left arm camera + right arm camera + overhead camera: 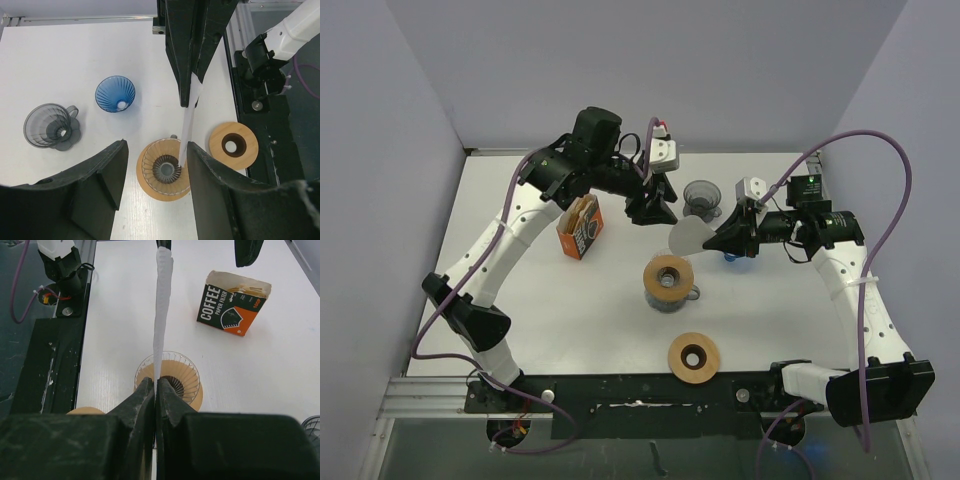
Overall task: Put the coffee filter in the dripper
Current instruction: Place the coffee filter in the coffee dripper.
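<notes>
Right gripper (156, 390): clamped on one edge of the coffee filter (162, 305); above the dripper (669, 280), toward its far-right side.
Left gripper (650, 208): jaws apart, holding nothing; above the dripper's far side.
Coffee filter: flat, unopened, edge-on in both wrist views; free end over the dripper's rim in the left wrist view, not seated; height above the rim cannot be told.
Risk, grippers: likely collision if both descend over the dripper together.
Risk, dripper: likely tip or slide if a finger catches its wooden collar.
Risk, coffee filter: likely to land folded, or to lean on the rim and fall outside, if released unopened or off-centre.
Room, table (620, 330): bare surface to the dripper's near left; near edge beyond the wooden ring (694, 356).
Room, filter box (580, 227): far left of the dripper, well apart.
Room, grey dripper (702, 197) and blue dripper (115, 93): beyond the dripper, below the arms; tightest side.
Room, wooden ring: near side of the dripper, apart from it.
</notes>
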`<state>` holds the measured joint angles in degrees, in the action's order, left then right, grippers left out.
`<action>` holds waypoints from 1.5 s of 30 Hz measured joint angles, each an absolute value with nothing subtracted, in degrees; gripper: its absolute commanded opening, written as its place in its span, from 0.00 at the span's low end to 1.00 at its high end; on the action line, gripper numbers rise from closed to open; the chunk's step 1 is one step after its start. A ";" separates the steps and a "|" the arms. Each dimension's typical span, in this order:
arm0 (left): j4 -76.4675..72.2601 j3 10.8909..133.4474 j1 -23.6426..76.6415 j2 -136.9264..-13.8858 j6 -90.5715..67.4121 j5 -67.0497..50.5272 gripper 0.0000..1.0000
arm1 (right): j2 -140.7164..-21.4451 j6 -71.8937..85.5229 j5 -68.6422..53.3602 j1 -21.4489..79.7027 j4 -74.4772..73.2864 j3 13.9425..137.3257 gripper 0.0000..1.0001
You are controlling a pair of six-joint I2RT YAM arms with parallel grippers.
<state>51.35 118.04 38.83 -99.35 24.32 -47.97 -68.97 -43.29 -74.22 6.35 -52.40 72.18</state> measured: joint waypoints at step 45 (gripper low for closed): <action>47.94 113.01 37.36 -101.06 21.76 -56.45 0.44 | -70.87 -36.91 -78.06 6.42 -45.78 73.97 0.00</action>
